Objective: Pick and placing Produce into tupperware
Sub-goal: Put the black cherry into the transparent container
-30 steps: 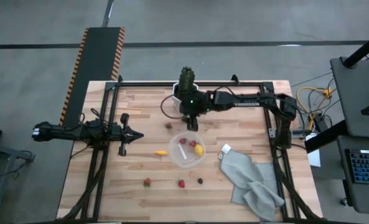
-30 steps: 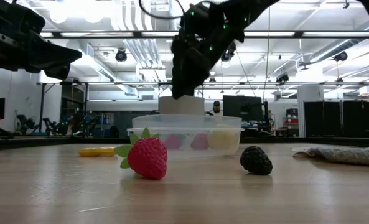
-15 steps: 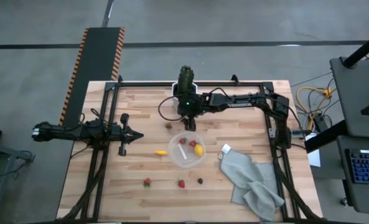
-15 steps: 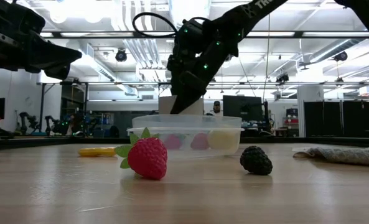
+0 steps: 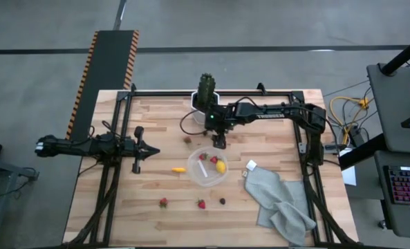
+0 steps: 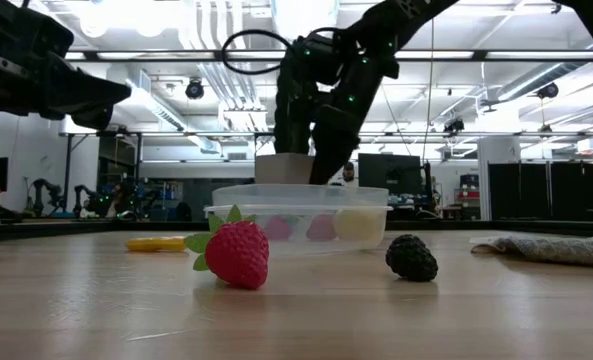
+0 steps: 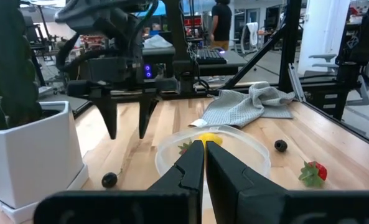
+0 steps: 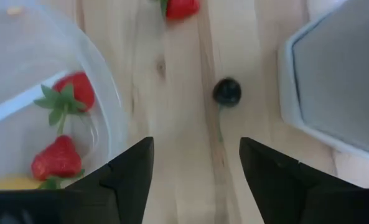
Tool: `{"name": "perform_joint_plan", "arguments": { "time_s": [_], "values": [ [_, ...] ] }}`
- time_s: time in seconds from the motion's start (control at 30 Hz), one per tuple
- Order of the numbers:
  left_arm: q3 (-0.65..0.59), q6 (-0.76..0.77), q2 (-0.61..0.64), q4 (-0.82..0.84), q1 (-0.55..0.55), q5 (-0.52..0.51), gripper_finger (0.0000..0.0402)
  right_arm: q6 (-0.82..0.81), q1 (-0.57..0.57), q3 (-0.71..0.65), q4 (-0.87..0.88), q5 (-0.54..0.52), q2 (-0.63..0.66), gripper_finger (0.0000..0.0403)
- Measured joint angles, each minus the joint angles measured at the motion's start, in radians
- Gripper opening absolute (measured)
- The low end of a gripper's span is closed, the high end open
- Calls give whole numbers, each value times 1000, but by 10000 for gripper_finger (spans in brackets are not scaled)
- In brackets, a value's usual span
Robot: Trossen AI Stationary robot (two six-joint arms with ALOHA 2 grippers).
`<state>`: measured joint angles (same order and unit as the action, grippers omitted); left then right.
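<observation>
Pale wooden planks make up the tabletop (image 5: 156, 187) I'm working over, framed by black rails, with a workshop hall behind it in the low view. Nearest the front edge I see a red strawberry (image 6: 236, 254) and a dark berry (image 6: 412, 258) well apart, a second strawberry (image 5: 163, 203) off toward the left arm's side, and a crumpled grey cloth (image 5: 277, 200) spread toward the right arm's side. Beyond those sits the tupperware (image 5: 207, 166), round and see-through, holding two strawberries (image 8: 58, 157) and a yellow lemon (image 5: 221, 166); a small yellow-orange piece (image 5: 179, 169) lies on the wood just beside it. My left hand (image 5: 153, 150) waits well away from the container, its fingers pressed together and holding nothing. Farther back, my right hand (image 5: 219, 143) hangs above the boards just past the container's far rim, its fingers (image 8: 277, 177) spread and empty. Below it a dark berry (image 8: 227, 91) lies on bare wood between the container and the white hexagonal pot (image 5: 199, 104), with another strawberry (image 5: 187, 140) close by. A tall green cactus (image 5: 206, 88) stands in that pot at the far rail.
</observation>
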<state>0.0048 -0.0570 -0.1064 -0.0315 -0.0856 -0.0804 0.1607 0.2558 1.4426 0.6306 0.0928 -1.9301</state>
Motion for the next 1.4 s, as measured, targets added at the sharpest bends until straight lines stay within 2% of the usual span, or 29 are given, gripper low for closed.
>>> {"name": "perform_joint_plan", "arguments": {
  "time_s": [0.23, 0.53, 1.0, 1.4],
  "values": [
    [0, 2, -16, 0, 0, 0, 0, 1, 4, -71, -70, -12, -3, 228],
    [0, 2, -24, -1, 0, -1, 0, -10, 13, -219, -326, -26, -4, 228],
    [0, -1, -22, -3, 0, -2, 0, -4, 29, -340, -560, -34, -4, 226],
    [0, -2, -22, -13, 0, -3, 0, -25, 35, -366, -625, -7, -8, 226]
  ]
}}
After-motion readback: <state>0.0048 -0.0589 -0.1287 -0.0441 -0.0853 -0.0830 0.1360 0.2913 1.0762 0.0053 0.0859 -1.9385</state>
